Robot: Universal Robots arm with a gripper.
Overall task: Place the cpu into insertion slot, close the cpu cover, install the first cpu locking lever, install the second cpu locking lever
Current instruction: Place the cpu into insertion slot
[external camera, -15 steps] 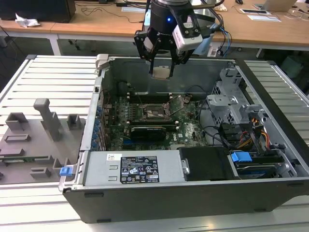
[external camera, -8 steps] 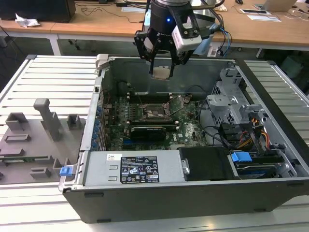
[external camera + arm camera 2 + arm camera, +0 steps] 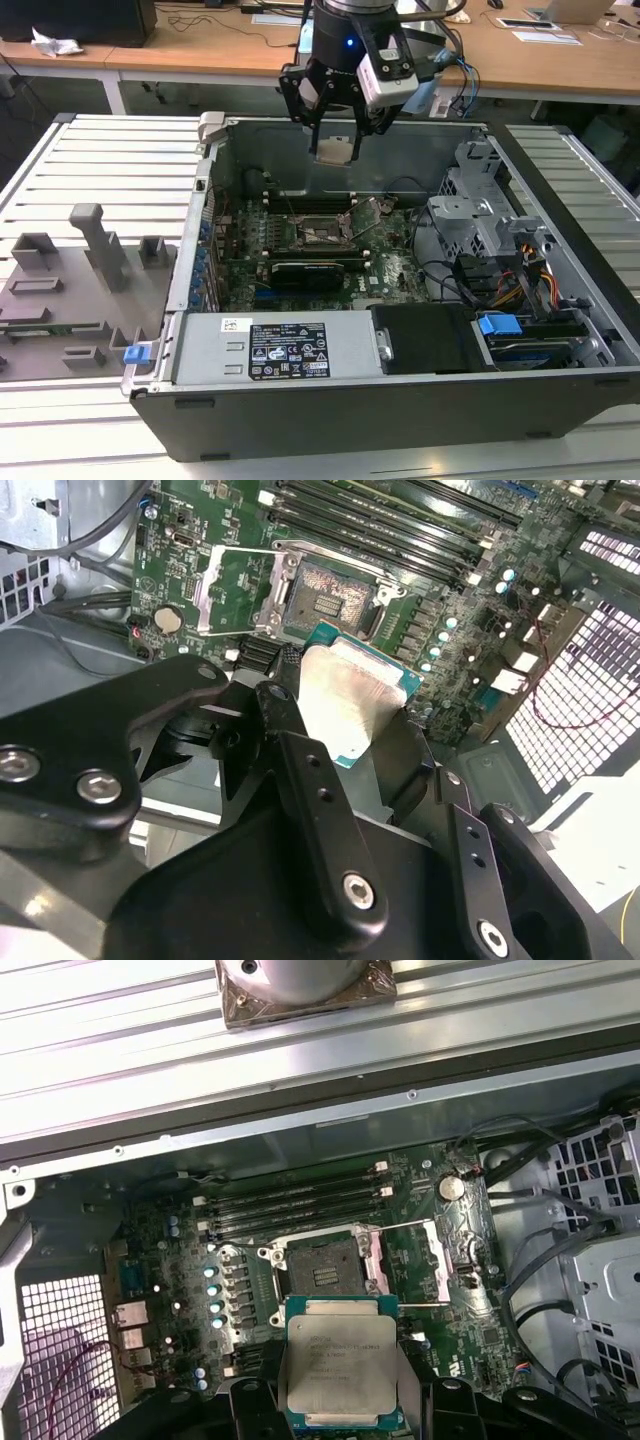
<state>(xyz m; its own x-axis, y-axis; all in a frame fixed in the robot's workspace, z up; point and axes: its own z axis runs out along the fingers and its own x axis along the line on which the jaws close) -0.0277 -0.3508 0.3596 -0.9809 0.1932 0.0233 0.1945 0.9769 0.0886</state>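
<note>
Claw [image 3: 336, 141] is clenched on the cpu [image 3: 340, 1365], hovering above the bare insertion slot [image 3: 320, 1275]; cpu cover [image 3: 378, 1260] stands open, nothing seated or locked yet.

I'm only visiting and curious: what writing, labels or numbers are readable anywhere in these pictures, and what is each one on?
No text here is legible enough to quote.
Large label on the grey metal box: print too small.
Small white sticker beside it: too small.
The cpu, held in the end effector: faint lines of print on its top, blurred.
Motherboard: tiny white markings, unreadable.
</note>
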